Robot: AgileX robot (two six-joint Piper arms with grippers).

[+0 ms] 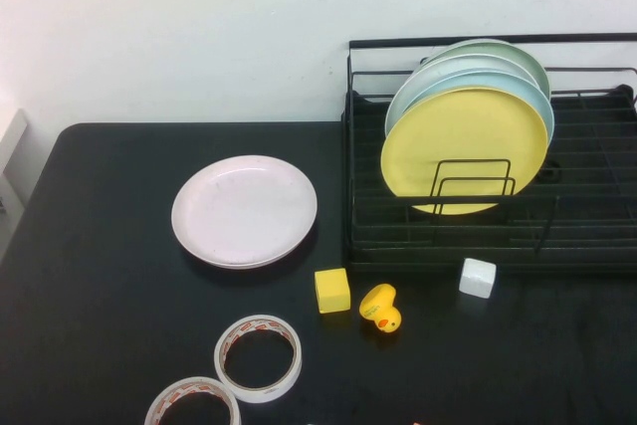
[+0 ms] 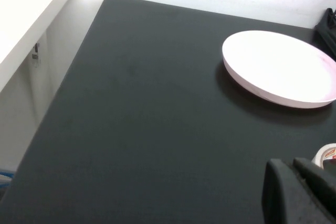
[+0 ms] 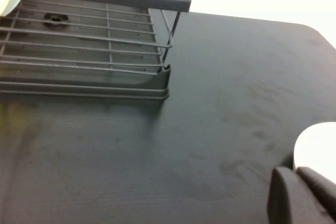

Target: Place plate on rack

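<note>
Plate (image 1: 244,210) is lying flat on the black table (image 1: 90,276), just left of the rack (image 1: 498,236), where a yellow plate (image 1: 464,149) is leaning upright before paler ones; neither arm is showing here. Left wrist camera is catching the plate again and the left gripper (image 2: 302,192) well above the table, fingers together. Right wrist camera is showing the rack's corner and the right gripper (image 3: 304,195), likewise closed on nothing.

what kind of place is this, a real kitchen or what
Probably a staged tabletop test setup, not a kitchen: a black table against a bare wall, a rack of plates, the plate, plus tape rolls and a rubber duck.
</note>
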